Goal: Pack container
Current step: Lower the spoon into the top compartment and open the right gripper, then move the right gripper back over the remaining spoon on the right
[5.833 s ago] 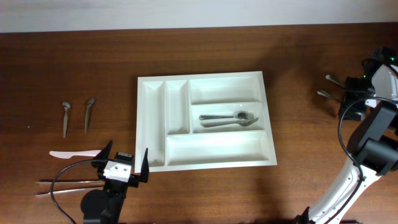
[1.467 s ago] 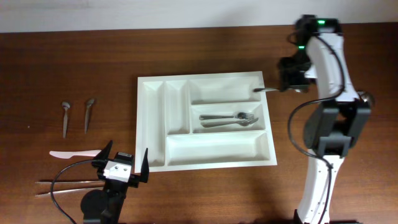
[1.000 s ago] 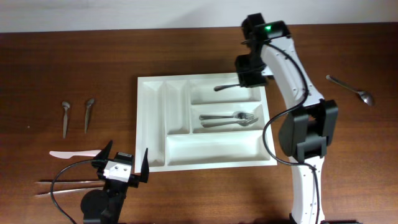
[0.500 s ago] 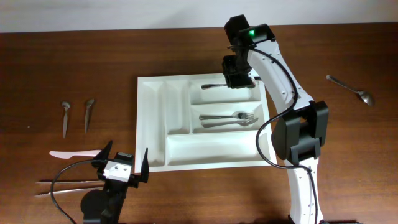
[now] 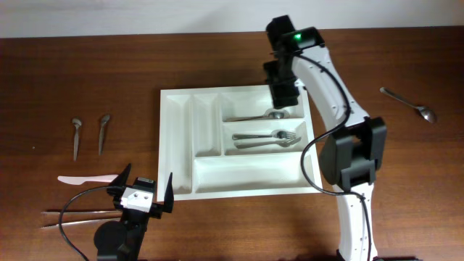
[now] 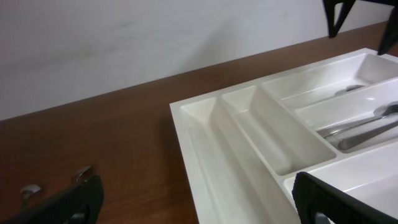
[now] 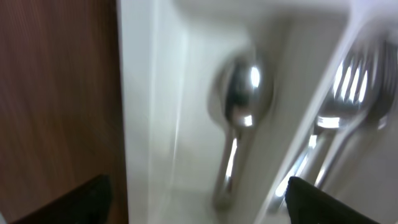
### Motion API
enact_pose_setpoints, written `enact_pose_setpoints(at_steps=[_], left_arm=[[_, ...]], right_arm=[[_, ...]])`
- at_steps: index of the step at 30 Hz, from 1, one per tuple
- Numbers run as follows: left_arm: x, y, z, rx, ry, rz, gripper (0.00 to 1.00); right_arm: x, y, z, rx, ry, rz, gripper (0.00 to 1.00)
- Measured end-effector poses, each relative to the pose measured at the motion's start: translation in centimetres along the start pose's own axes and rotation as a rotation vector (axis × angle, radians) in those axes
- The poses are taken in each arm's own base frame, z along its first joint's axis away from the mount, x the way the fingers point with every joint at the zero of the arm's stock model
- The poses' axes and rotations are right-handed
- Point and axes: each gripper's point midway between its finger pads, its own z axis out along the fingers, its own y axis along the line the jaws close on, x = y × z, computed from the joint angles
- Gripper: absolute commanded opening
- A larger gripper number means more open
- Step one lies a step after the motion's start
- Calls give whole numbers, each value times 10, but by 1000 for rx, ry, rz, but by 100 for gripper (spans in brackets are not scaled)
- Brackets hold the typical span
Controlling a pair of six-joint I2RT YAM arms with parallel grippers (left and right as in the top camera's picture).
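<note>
The white container (image 5: 165, 145) lies mid-table; it also shows in the left wrist view (image 6: 205, 143) and the right wrist view (image 7: 149, 124). A metal spoon (image 5: 254, 117) lies free in its top wide compartment, seen close up in the right wrist view (image 7: 239, 93). Forks (image 5: 264, 138) lie in the middle wide compartment, and show in the right wrist view (image 7: 348, 106). My right gripper (image 5: 281, 100) hovers over the spoon's bowl end, open and empty (image 7: 199, 208). My left gripper (image 5: 147, 183) is open and empty by the container's front left corner (image 6: 196, 214).
Two spoons (image 5: 76, 135) (image 5: 104, 132) lie left of the container. A pink plastic knife (image 5: 87, 178) and two long thin utensils (image 5: 72, 214) lie by the left arm. Another spoon (image 5: 413, 107) lies at the far right.
My right gripper carried the spoon from the right over the top wide compartment, lowered it and let go. The spoon now rests in that compartment. The left arm has not moved.
</note>
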Motion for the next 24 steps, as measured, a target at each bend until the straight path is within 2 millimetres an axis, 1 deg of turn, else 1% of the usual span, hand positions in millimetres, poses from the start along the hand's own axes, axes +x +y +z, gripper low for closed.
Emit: enact_pose_setpoints(at_steps=[2, 4, 6, 7, 8, 9, 10, 12, 14, 16, 19, 22, 24], left_arm=[[0, 0, 0, 0, 0, 0, 99], [0, 0, 0, 0, 0, 0, 99], [0, 0, 0, 0, 0, 0, 99], [0, 0, 0, 0, 0, 0, 99], [0, 0, 0, 0, 0, 0, 99], [0, 0, 0, 0, 0, 0, 99], [0, 0, 0, 0, 0, 0, 99], [0, 0, 0, 0, 0, 0, 99], [0, 0, 0, 0, 0, 0, 99], [0, 0, 0, 0, 0, 0, 99], [0, 0, 0, 0, 0, 0, 99], [0, 0, 0, 0, 0, 0, 99], [0, 0, 0, 0, 0, 0, 99]], right_arm=[[-26, 3, -1, -4, -19, 23, 99], [-62, 4, -3, -7, -41, 58, 99], [-112, 0, -7, -2, -64, 118, 99], [-138, -6, -9, 8, -74, 154, 99], [-171, -16, -12, 23, -87, 208, 99], [-193, -26, -14, 38, -94, 244, 99], [-219, -38, -18, 51, -100, 297, 99], [-261, -57, -23, 59, -108, 379, 99], [-296, -75, -28, 58, -117, 453, 99], [-319, -89, -32, 54, -119, 508, 99], [-343, -104, -36, 47, -116, 545, 99], [-362, -110, -39, 22, -124, 526, 99], [-373, -109, -40, -5, -139, 494, 99]])
